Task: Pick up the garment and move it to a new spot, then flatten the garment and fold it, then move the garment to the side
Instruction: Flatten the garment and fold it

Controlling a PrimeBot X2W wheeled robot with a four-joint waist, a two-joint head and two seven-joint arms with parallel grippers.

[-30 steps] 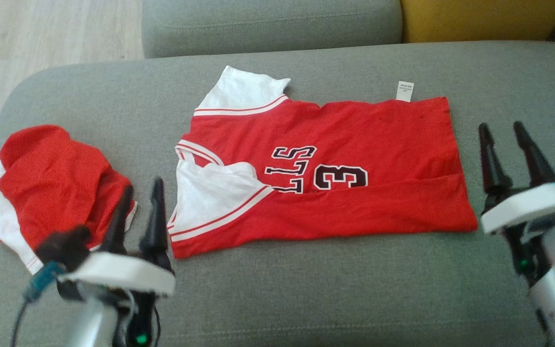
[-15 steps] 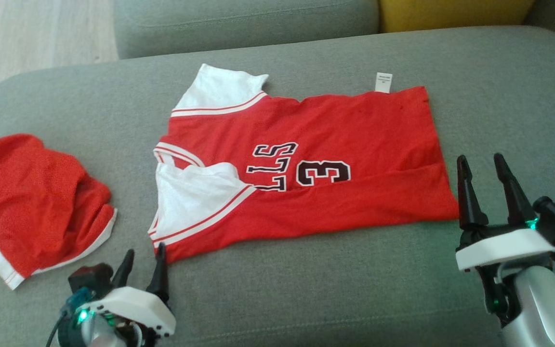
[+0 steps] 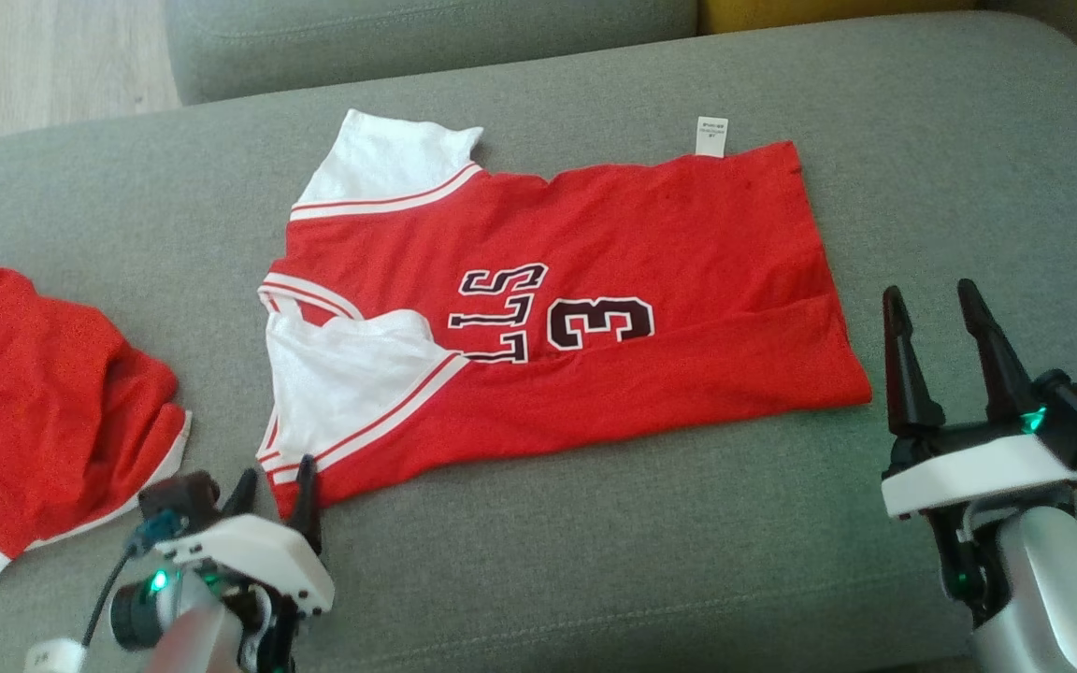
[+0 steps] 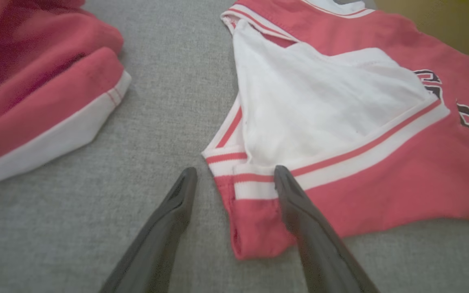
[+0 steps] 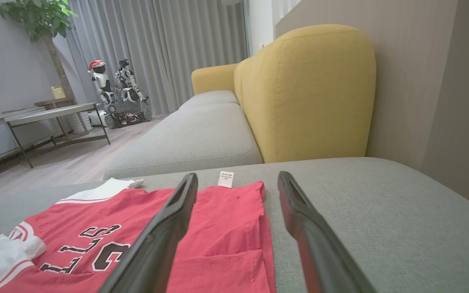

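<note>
Garment [image 3: 595,308]: a red jersey with white sleeves and dark lettering. It is spread flat in the middle of the grey sofa cushion [image 3: 595,561], neck end to the left and hem end to the right.
Folds: the near sleeve is turned in over the chest. A long strip along the near side lies doubled over the body, its crease running left to right.
Care label [image 3: 711,134]: white, sticking out past the far edge near the right end and lying on the cushion.
Left claw [image 3: 275,472]: released, fingers spread, gripping nothing, low at the jersey's near-left corner. In the left wrist view one finger lies over the red-and-white corner and the other over bare cushion just beside it. Contact with the cloth cannot be told.
Right claw [image 3: 929,290]: released, fingers spread, empty. It is just beside the near end of the right hem, over bare cushion and apart from the cloth.
Second red garment [image 3: 43,402]: rumpled, with white trim, at the left end of the cushion, apart from the jersey.
Backrest [image 5: 307,89]: yellow, beyond the far right of the cushion.
Floor [image 3: 34,56]: pale wood, far left.
</note>
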